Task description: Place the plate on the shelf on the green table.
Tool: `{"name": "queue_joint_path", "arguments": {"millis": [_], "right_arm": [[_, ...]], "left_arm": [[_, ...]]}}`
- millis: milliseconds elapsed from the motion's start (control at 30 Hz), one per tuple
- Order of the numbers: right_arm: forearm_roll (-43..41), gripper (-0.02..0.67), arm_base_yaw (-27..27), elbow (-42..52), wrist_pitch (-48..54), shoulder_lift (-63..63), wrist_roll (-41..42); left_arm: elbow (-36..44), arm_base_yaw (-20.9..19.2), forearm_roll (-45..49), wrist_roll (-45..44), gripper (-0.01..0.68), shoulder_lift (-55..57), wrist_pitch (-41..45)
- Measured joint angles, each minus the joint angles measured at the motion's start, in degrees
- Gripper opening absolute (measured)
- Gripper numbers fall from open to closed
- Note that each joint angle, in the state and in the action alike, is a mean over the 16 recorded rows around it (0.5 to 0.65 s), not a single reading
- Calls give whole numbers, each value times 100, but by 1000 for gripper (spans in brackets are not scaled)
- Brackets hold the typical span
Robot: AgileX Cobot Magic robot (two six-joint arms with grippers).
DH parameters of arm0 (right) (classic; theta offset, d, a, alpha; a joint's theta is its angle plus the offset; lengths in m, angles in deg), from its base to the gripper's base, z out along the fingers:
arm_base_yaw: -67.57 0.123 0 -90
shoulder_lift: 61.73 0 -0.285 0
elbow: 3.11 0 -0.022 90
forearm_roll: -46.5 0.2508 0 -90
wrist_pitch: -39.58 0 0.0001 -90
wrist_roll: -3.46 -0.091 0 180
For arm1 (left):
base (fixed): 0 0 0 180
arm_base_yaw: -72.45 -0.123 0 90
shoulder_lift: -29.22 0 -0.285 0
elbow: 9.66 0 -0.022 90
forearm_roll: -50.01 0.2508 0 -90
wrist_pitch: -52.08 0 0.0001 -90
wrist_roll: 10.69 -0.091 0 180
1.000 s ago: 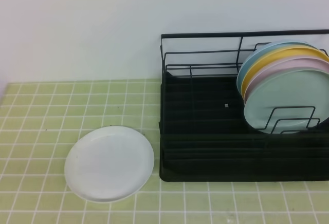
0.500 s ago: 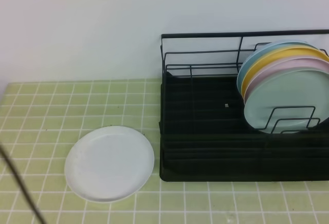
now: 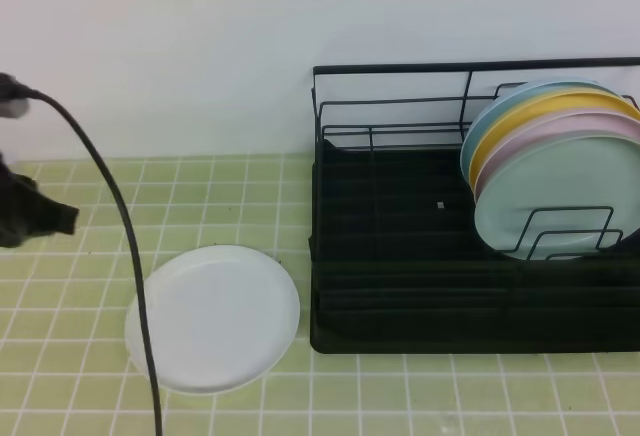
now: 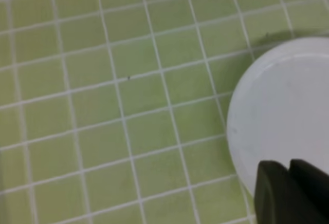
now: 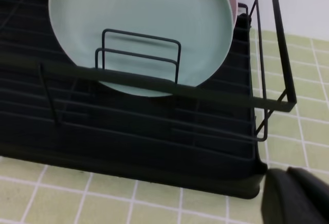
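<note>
White plate [image 3: 212, 318] lying flat on the green desk [image 3: 80, 356], lower left of the high view, just beside the black shelf [image 3: 400, 286]. Looks hard, shiny and slippery; probably breaks if dropped. Best to pinch at the thin raised rim. Left pincer [image 4: 293, 193] near the plate edge, right pincer [image 5: 298, 198] by the shelf corner; cannot tell if open or closed.

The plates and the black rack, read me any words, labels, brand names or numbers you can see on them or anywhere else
None: no readable text in any view.
The white plate is unmarked.
The shelf has one small pale speck on its tray, too small to read.
The coloured plates and green table show nothing.
</note>
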State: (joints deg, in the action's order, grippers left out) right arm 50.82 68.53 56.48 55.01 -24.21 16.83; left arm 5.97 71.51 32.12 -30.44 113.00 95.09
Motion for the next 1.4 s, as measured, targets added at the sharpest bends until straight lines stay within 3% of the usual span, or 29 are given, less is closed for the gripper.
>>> {"name": "queue_joint_path", "arguments": {"millis": [333, 500, 1400], "right_arm": [[16, 0, 2, 72, -160, -3, 2], [18, 0, 1, 140, -304, -1, 0], [15, 0, -1, 225, -483, 1, 5]], "left_arm": [[-186, 0, -1000, -573, 358, 1681, 11], [-221, 0, -1310, -534, 449, 2310, -42], [-302, 0, -1525, -320, 407, 3312, -273]]}}
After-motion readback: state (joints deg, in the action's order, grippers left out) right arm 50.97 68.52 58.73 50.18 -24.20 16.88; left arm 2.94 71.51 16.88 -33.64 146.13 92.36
